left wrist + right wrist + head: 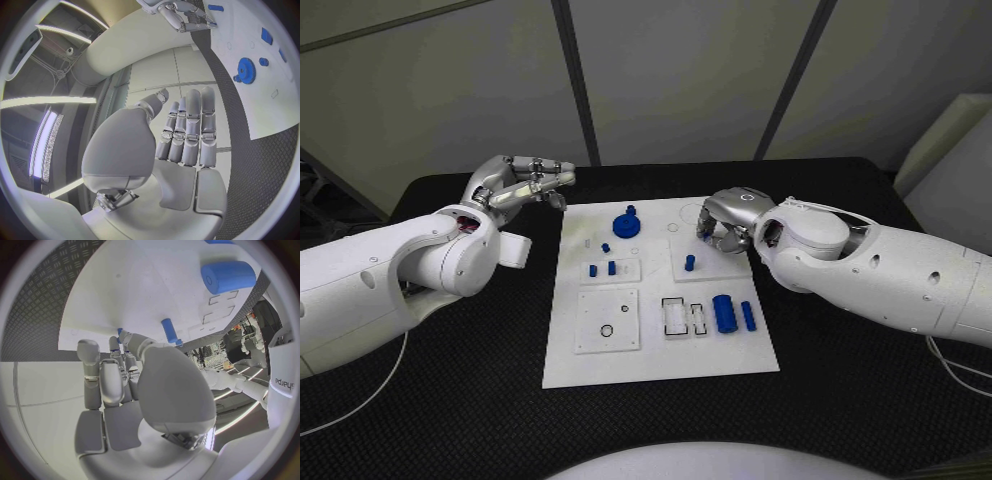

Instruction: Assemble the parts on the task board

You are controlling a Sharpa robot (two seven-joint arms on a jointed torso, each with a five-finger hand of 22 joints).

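Observation:
The white task board (661, 350) lies in the middle of the black table. A blue gear (627, 225) stands near its back, and the left wrist view shows the gear (246, 70) too. Small blue pegs (602, 268) sit left of centre, and one peg (689, 263) stands upright at centre right. A thick blue cylinder (724, 313) and a thin one (749, 316) lie to the right. My left hand (524, 185) is raised beyond the board's back left corner, its fingers (187, 130) straight, holding nothing. My right hand (728, 222) hovers over the board's back right. A speck of blue (119, 331) shows at its fingertips; held or not is unclear.
The board (137, 285) has several raised white sub-plates with cut-outs, one at front left (607, 321). The thick cylinder (228, 275) and the upright peg (169, 330) lie ahead of my right hand. Black textured tabletop (444, 400) surrounds the board.

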